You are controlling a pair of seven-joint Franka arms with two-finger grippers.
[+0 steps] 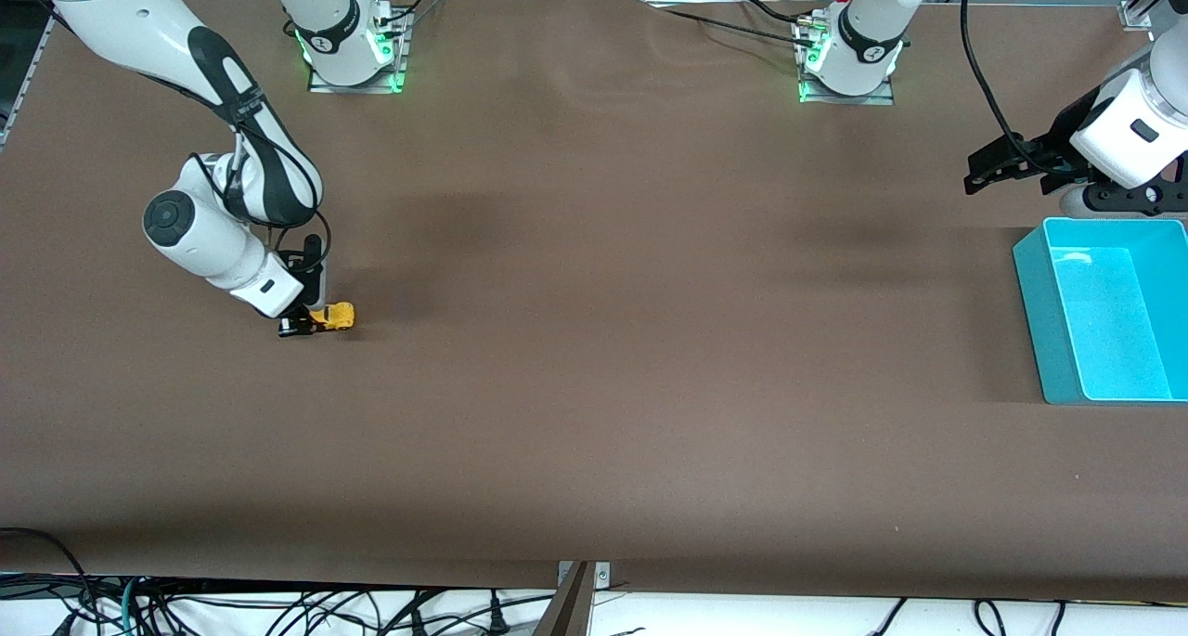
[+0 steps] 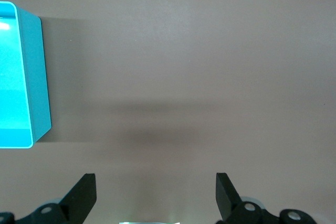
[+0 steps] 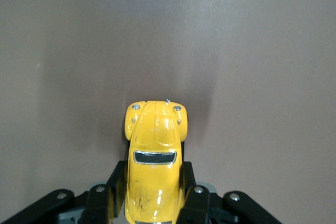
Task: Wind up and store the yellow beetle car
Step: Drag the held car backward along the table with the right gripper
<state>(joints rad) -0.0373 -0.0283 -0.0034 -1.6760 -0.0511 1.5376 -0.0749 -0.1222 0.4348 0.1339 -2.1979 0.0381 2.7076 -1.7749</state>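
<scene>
Yellow beetle car [image 3: 153,163] on table, clamped by low right pincer [image 1: 306,323]; left pincer [image 2: 156,195] waits agape

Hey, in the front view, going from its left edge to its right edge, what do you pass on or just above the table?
right gripper, shut on the car → yellow beetle car on the table → long stretch of bare brown table → left gripper, fingers open, waiting → teal bin
</scene>
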